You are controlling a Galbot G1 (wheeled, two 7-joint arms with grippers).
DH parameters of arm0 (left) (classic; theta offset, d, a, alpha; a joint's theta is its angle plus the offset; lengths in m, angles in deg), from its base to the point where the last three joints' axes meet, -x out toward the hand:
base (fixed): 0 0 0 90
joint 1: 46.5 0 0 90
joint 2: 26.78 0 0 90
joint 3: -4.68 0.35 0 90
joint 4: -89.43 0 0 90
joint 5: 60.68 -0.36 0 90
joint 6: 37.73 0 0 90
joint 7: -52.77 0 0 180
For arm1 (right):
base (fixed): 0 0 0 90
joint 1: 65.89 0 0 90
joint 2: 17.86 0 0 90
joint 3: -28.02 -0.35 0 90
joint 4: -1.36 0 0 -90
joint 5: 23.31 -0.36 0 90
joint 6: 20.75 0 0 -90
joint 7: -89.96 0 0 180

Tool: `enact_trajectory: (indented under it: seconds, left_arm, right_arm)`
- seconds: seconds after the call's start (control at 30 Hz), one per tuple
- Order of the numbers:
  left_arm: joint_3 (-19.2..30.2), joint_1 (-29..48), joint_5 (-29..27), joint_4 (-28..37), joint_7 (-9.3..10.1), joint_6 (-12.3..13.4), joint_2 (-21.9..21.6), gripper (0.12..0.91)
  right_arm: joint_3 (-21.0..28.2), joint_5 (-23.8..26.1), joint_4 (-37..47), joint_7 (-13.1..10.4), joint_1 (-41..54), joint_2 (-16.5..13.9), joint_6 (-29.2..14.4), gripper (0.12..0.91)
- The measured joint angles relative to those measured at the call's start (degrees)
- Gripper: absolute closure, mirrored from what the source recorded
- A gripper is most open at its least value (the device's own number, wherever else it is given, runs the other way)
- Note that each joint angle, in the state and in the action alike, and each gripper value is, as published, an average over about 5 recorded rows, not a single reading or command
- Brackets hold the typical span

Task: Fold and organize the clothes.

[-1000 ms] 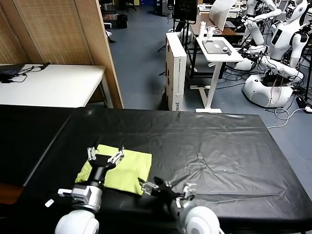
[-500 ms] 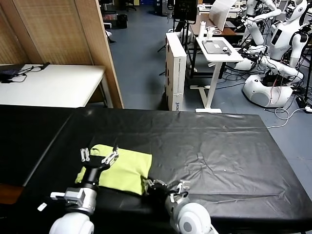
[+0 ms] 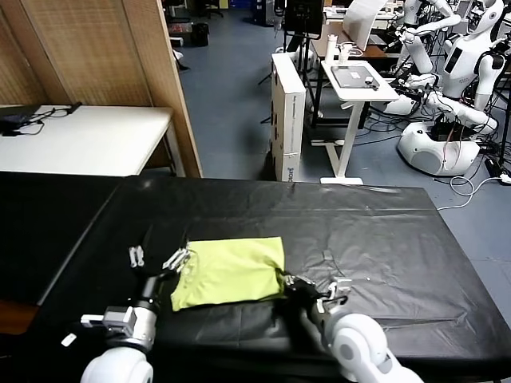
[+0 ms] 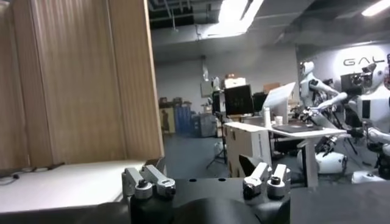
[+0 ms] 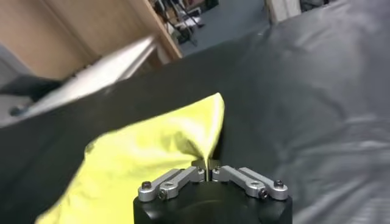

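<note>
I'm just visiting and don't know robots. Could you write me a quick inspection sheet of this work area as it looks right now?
Surface: black covered table, wrinkled.
Job's things: folded lime T-shirt lying on it.
Clutter: nothing seen.
Grippers: right gripper with jaws shut on the T-shirt's near right corner; left gripper with jaws open beside the shirt's left edge.
Cables: some on the floor by white robots far right.
Surroundings: white table, wooden partition, boxes.
</note>
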Motion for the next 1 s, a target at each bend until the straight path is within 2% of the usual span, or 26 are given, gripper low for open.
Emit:
enact_trajectory:
  seconds: [0.1,0.17,0.3,0.47,0.57,0.67,1.0]
  left_arm:
    - [0.11,-0.94,3.34,-0.32,1.07,-0.66,-0.91,0.123]
    - [0.03,-1.73,5.47,-0.58,1.84,-0.74,-1.73,0.123]
    - [-0.6,-3.66,8.09,-0.91,2.35,-0.63,-3.91,0.123]
    - [-1.5,-6.0,9.14,-0.6,2.33,1.09,-6.38,0.123]
    - [-1.62,-6.9,9.24,-0.48,2.52,1.27,-7.01,0.123]
    - [-1.61,-7.72,9.15,-0.62,2.82,1.03,-7.13,0.123]
    - [-1.49,-11.3,9.41,-1.16,1.11,0.82,-7.22,0.123]
  right_arm:
    - [-1.74,1.37,-1.68,-0.24,-1.35,-2.25,2.94,0.864]
    - [-3.14,2.06,-3.0,-0.69,-2.45,-3.52,4.59,0.815]
    - [-6.58,3.92,-5.98,0.14,-5.08,-5.45,4.39,0.597]
    - [-11.17,7.06,-9.04,3.31,-8.5,-6.12,-0.37,0.278]
    - [-12.96,7.67,-10.07,3.82,-9.88,-5.68,-2.62,0.153]
    - [-14.17,8.42,-11.03,4.04,-10.86,-5.13,-3.85,0.123]
    - [-18.23,15.22,-13.96,5.89,-15.68,-4.57,-6.75,0.118]
